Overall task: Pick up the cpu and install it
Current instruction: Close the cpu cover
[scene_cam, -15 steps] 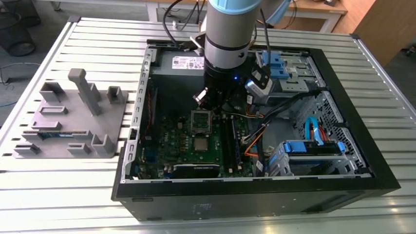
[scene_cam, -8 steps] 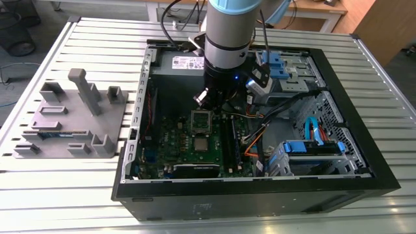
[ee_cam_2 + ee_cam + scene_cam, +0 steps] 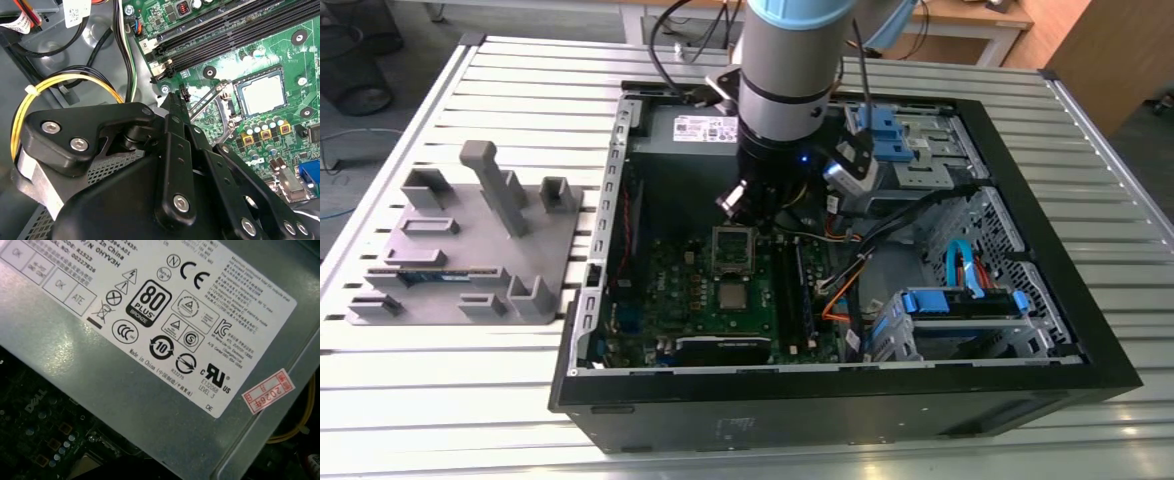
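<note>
Hand (image 3: 172,97) — shut, empty | cpu (image 3: 260,93) — flat silvery-white square, dark rim, seated in socket

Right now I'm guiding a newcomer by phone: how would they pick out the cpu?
Find the open computer case on the slatted table, then the green motherboard on its floor. The cpu is the small flat silvery square seated in its socket near the board's middle, beside the long dark memory slots; the socket's open frame and lever there are bare metal too.
</note>
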Controlling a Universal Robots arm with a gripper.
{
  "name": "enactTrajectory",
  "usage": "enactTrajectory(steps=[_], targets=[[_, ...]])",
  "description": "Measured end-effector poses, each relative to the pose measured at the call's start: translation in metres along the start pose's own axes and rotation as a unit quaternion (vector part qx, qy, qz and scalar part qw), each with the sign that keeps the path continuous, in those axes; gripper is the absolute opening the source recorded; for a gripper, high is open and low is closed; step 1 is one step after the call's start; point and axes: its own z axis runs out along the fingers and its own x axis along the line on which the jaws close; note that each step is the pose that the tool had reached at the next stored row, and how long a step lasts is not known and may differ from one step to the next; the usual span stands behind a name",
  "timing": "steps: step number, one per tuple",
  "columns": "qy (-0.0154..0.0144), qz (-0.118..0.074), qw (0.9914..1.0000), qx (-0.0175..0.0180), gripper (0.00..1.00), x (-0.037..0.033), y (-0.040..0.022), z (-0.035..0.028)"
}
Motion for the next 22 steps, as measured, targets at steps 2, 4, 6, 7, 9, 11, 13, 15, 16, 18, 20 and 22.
enactTrajectory(steps=[2, 4, 6, 7, 9, 11, 13, 15, 16, 18, 20, 22], targets=[[-0.0008, 0.000, 1.00000, -0.0006, 0.11, 0.0008, 0.0006, 0.0000], [-0.0014, 0.000, 1.00000, -0.0012, 0.11, 0.0015, 0.0011, -0.0001], [-0.0026, 0.000, 0.99999, -0.0022, 0.11, 0.0026, 0.0018, -0.0002], [-0.0032, 0.000, 0.99999, -0.0026, 0.11, 0.0031, 0.0023, -0.0002], [-0.0042, 0.000, 0.99999, -0.0031, 0.11, 0.0043, 0.0031, -0.0002], [-0.0049, -0.001, 0.99998, -0.0034, 0.11, 0.0055, 0.0040, -0.0003], [-0.0056, -0.001, 0.99998, -0.0036, 0.11, 0.0064, 0.0047, -0.0007], [-0.0059, -0.001, 0.99997, -0.0041, 0.11, 0.0065, 0.0048, -0.0019], [-0.0062, -0.001, 0.99997, -0.0044, 0.11, 0.0065, 0.0049, -0.0028], [-0.0066, -0.001, 0.99997, -0.0050, 0.11, 0.0064, 0.0050, -0.0048], [-0.0069, -0.001, 0.99996, -0.0054, 0.11, 0.0064, 0.0051, -0.0065], [-0.0073, -0.002, 0.99995, -0.0060, 0.11, 0.0062, 0.0050, -0.0074]])
